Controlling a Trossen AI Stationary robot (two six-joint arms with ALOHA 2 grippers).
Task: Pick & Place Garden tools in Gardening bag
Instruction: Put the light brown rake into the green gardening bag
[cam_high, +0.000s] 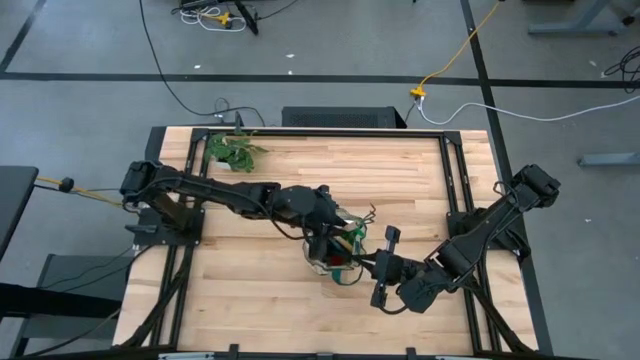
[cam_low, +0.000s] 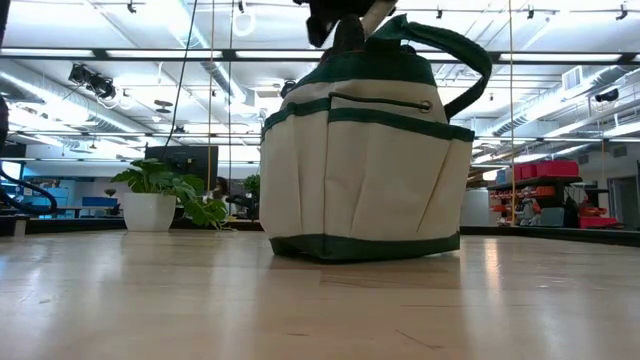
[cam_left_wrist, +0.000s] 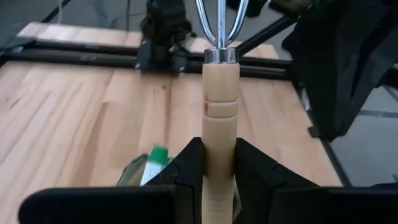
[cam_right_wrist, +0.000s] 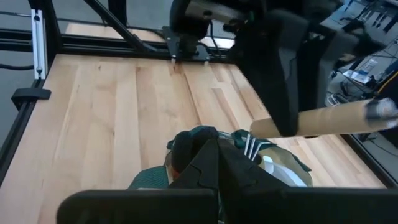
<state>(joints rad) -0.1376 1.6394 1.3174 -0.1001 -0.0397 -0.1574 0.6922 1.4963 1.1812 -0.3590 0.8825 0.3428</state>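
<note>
The cream-white gardening bag (cam_low: 360, 170) with dark green trim stands upright on its base mid-table (cam_high: 335, 262). My left gripper (cam_high: 325, 225) hovers over its far side, shut on a wooden-handled rake (cam_left_wrist: 221, 93). The rake also shows in the right wrist view (cam_right_wrist: 323, 118). My right gripper (cam_high: 375, 268) is at the bag's right side, shut at its green rim (cam_right_wrist: 186, 140). Inside the bag show metal prongs (cam_right_wrist: 250, 146) and a green-and-white piece (cam_left_wrist: 155, 158). My left gripper pinches the rake's wooden handle (cam_left_wrist: 219, 146) between its two fingers, toward the handle's free end. The handle runs out ahead of the fingers, and the metal prongs (cam_left_wrist: 221, 18) point away. The rake is lifted clear, roughly level above the bag. My right gripper is shut at the bag's dark green rim fabric (cam_right_wrist: 194, 142), coming from the table's right. Its own fingers (cam_right_wrist: 212, 163) hide the place of contact. The bag stands on the table.
A leafy plant in a white pot (cam_high: 232, 150) stands at the table's far left and shows in the low view (cam_low: 160, 190). Black frame rails (cam_high: 455, 190) run along the table's sides. Bare wood (cam_high: 250, 290) lies to the near left of the bag.
</note>
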